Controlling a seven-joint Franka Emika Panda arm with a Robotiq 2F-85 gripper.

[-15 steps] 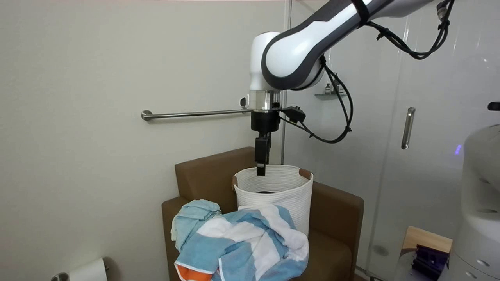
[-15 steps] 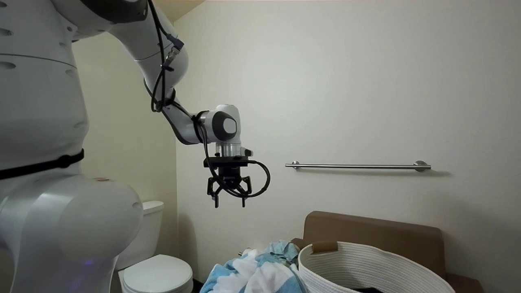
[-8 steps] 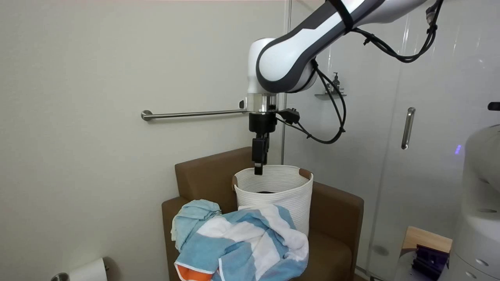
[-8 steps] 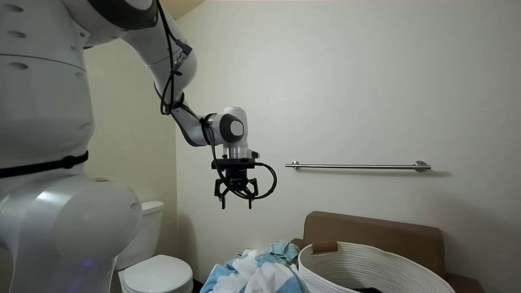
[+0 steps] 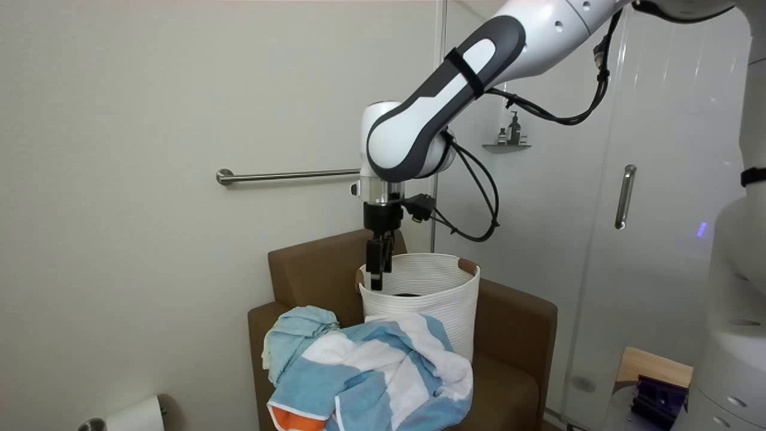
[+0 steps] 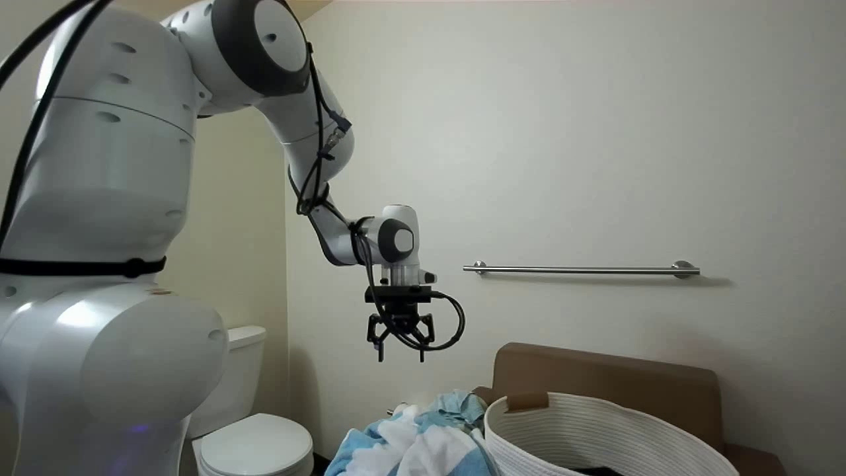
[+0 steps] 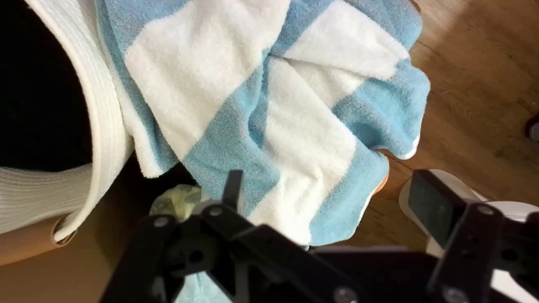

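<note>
Just beside a white basket (image 5: 462,316) on a brown armchair (image 5: 323,272), a rumpled blue-and-white towel (image 5: 377,372) lies heaped; above, on that same side of the basket, a robotic tool (image 6: 401,356) hangs, jaws apart.

No legible text; no readable labels or numbers
</note>
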